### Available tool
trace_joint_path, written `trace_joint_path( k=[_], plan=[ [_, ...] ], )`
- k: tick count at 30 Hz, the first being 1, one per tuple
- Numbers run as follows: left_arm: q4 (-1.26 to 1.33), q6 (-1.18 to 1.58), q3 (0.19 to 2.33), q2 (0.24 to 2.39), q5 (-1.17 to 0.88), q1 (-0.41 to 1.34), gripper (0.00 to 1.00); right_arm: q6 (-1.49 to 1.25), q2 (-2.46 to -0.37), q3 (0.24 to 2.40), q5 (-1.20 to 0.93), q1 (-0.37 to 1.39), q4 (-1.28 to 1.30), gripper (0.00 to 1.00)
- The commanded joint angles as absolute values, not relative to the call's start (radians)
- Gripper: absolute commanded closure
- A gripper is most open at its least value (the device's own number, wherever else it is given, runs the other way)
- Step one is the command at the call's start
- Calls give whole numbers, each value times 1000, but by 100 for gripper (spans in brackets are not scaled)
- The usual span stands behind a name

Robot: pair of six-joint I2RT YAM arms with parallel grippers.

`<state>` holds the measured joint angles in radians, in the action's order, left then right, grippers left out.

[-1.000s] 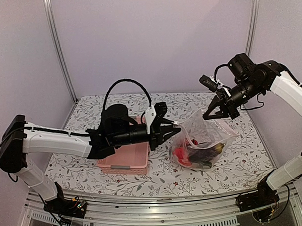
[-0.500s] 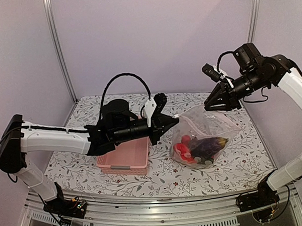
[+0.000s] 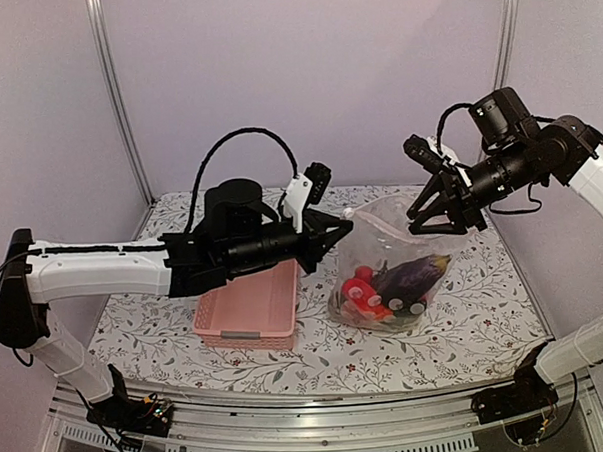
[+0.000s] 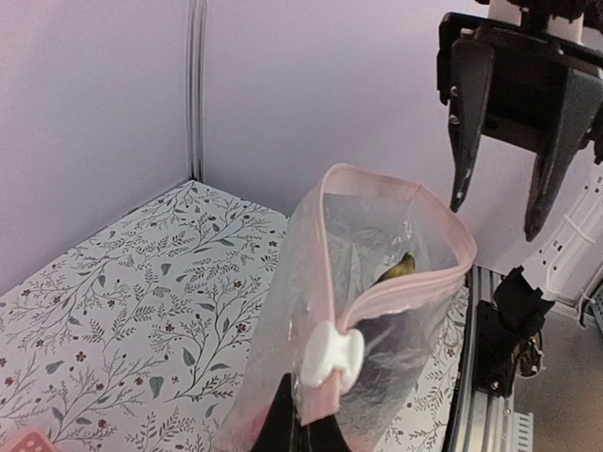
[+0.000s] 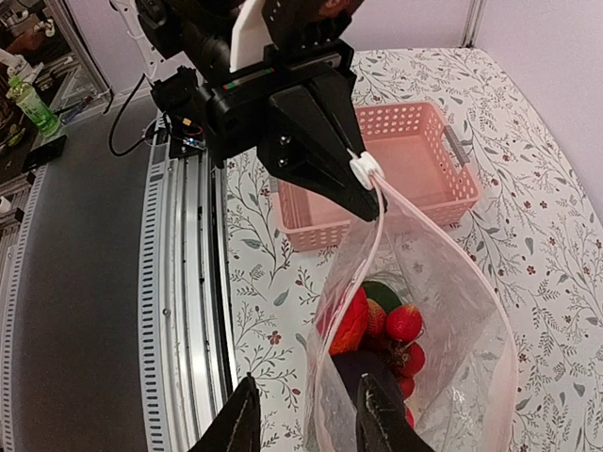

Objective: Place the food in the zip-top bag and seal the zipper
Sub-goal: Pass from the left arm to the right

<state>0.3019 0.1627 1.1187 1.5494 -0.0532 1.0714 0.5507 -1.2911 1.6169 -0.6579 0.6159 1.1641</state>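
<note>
Lifted since a sec ago, the zip-top bag now stands taller and narrower, its bottom on the table just right of the pink basket. Back then we saw it slumped lower w/ the right gripper pinching its far top edge. We see the food piled in the bag's bottom: red pieces, a dark eggplant, sth green underneath. The zipper, a pink strip, runs round the mouth, which stands open; its white slider sits at the near end. The left gripper is clamped on the bag's top corner right by that slider and holds it up. The right gripper has let go: fingers spread, nothing btwn them, hanging just above the far side of the mouth w/o touching it.
</note>
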Motion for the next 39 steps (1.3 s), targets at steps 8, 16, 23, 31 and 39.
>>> trace_joint_path(
  k=[8,16,23,31,39],
  plan=[
    [198,146,1209,1523,-34,1113,100,507,-1359,1577,-575,660,1099,62],
    [185,122,1192,1499,-46,1134,100,507,-1420,1610,-553,682,1068,87],
    [251,121,1108,1466,-3,1137,63,557,-1408,1600,-627,693,1006,100],
    [405,60,1035,1505,36,1132,54,583,-1384,1597,-667,702,989,100],
    [596,46,977,1537,37,1106,54,589,-1394,1589,-670,706,1005,100]
  ],
)
